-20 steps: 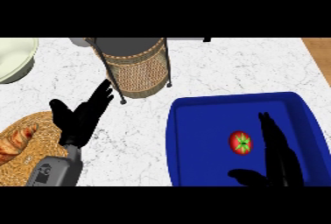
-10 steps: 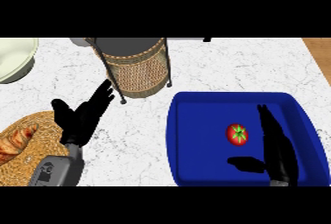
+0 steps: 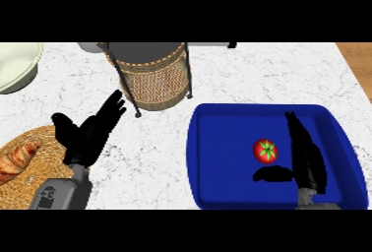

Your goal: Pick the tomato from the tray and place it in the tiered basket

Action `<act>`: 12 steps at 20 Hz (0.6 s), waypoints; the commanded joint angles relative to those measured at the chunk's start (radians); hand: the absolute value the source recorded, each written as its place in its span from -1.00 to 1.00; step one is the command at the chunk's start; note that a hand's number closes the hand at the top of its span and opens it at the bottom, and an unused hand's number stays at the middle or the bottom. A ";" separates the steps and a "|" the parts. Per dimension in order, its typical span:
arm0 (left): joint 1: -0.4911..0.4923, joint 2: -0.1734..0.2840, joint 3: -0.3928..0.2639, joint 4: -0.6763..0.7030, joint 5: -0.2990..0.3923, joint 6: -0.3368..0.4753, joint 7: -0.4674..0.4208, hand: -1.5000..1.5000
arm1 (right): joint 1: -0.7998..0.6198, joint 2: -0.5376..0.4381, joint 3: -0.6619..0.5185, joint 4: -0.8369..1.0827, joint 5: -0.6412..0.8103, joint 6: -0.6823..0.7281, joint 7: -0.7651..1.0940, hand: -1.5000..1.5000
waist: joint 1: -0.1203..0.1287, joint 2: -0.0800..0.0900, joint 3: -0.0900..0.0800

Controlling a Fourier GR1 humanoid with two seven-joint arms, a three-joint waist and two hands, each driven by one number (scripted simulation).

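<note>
One tomato (image 3: 265, 150) lies in one blue tray (image 3: 218, 182); the right hand (image 3: 305, 152), fingers spread straight, stands at its 3 o'clock. One tiered basket (image 3: 154, 74) stands at the tray's 10 o'clock.

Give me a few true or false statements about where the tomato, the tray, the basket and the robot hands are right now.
1. The tomato lies inside the blue tray. True.
2. The right robot hand has curled round the tomato and lifted it. False: its fingers are straight beside the tomato, which rests on the tray floor.
3. The tiered basket stands on the counter beyond the tray, to its left. True.
4. The left robot hand is inside the tray. False: it is open over the counter, left of the tray.
5. The tomato is already in the tiered basket. False: it is in the tray.
</note>
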 commanded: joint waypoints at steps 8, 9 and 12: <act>0.027 -0.006 0.015 0.010 0.008 -0.039 -0.037 0.00 | -0.093 0.031 0.031 0.205 0.021 -0.058 -0.184 1.00 | 0.010 0.011 0.011; -0.029 -0.020 -0.011 0.000 -0.026 0.006 0.052 0.00 | -0.087 0.046 0.045 0.183 0.040 -0.074 -0.174 1.00 | 0.006 0.010 0.011; 0.006 -0.009 0.008 0.016 -0.022 -0.014 -0.005 0.00 | -0.116 0.060 0.043 0.191 0.071 -0.085 -0.143 1.00 | 0.008 0.010 0.011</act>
